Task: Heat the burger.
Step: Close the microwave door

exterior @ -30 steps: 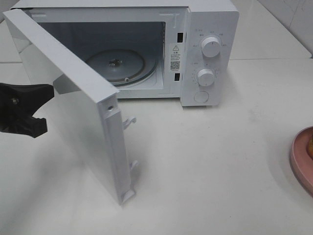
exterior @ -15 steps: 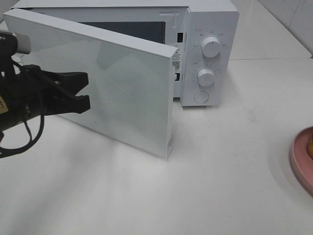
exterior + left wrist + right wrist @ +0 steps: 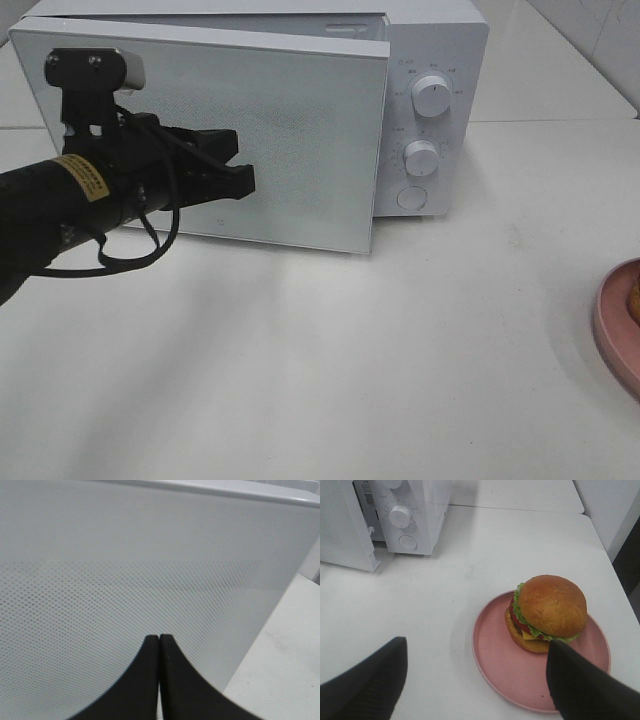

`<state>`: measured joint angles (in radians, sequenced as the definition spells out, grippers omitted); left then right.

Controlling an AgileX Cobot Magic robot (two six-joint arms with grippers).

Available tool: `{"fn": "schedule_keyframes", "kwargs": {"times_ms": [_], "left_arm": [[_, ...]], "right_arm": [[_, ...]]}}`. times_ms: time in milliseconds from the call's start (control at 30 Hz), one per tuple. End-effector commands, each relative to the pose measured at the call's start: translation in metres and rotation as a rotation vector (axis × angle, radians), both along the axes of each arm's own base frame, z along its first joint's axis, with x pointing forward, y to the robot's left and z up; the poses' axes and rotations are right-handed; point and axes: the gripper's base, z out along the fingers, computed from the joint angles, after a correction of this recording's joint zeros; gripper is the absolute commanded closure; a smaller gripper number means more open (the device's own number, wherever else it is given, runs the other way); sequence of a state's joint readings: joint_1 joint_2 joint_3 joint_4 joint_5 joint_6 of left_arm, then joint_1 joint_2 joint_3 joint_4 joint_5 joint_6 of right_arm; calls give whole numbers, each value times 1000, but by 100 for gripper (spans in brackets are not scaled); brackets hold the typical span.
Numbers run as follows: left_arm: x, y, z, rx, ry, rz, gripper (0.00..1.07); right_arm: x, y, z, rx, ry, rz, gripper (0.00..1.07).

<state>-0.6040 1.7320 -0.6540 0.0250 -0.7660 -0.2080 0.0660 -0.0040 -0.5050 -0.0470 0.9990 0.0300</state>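
The burger [image 3: 550, 610], with a golden bun, lettuce, tomato and cheese, sits on a round pink plate [image 3: 495, 650] at the table's right edge. My right gripper [image 3: 475, 647] hangs open just above and in front of it, its black fingers [image 3: 370, 680] apart, holding nothing. In the high view only the plate's rim [image 3: 612, 320] shows. The white microwave [image 3: 430, 60] stands at the back. Its door [image 3: 300, 130] is swung almost closed, the free edge still slightly proud of the control panel. My left gripper [image 3: 245, 170] is shut, its tips [image 3: 159, 639] against the door's dotted front.
Two round knobs [image 3: 432, 95] and a button [image 3: 411, 198] are on the microwave's panel. The white tabletop [image 3: 400, 360] stretches between the microwave and the plate. A white wall or cabinet [image 3: 615, 510] borders the table beyond the plate.
The microwave door has swung from wide open to almost closed. My left gripper moved rightward with it, shut, staying against its front. The right side looks unchanged.
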Motion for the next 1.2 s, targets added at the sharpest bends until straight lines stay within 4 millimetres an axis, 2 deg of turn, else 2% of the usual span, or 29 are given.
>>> {"fn": "schedule_keyframes", "kwargs": {"times_ms": [33,600,1200], "left_arm": [[10,-8,1,-17,-11,9,107],[63,-44,7,-46,-35,20,107],[105,-66,9,-93,-33,70,107]], "right_arm": [[-3,-1,-2,-2,-25,-10,32],[-3,-1,-2,0,-25,-11,32],[-3,-1,-2,1,-25,-12,32]]}}
